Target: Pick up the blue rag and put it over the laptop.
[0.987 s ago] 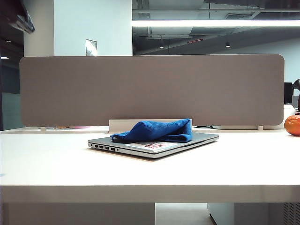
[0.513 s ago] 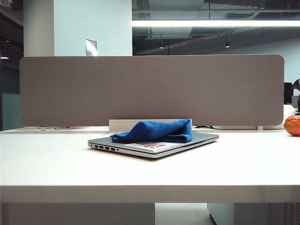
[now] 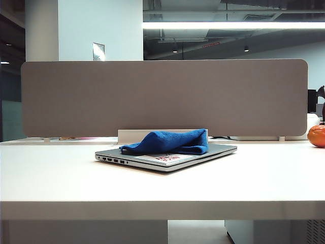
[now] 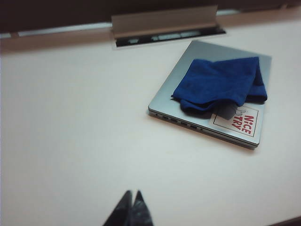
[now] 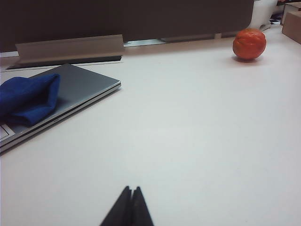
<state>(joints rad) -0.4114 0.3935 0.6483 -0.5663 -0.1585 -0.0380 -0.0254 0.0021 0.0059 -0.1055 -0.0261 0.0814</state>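
The blue rag [image 3: 170, 142] lies bunched on the lid of the closed silver laptop [image 3: 213, 150] at the middle of the white table; it covers the middle of the lid and leaves the white-and-red sticker [image 4: 236, 120] bare. In the left wrist view the blue rag [image 4: 218, 84] and the laptop [image 4: 169, 94] lie well ahead of my left gripper [image 4: 133, 193], which is shut and empty above bare table. My right gripper [image 5: 131, 189] is shut and empty too, far from the rag [image 5: 27, 99] and the laptop [image 5: 89, 84]. Neither arm shows in the exterior view.
An orange round object [image 3: 317, 135] sits at the table's far right, orange round object [image 5: 249, 44] in the right wrist view too. A grey divider panel [image 3: 162, 96] stands along the back edge, with a pale cable tray [image 4: 164, 23] behind the laptop.
A dark part of an arm at the upper left of the exterior view one second ago has left the picture. The rag and laptop have not moved.
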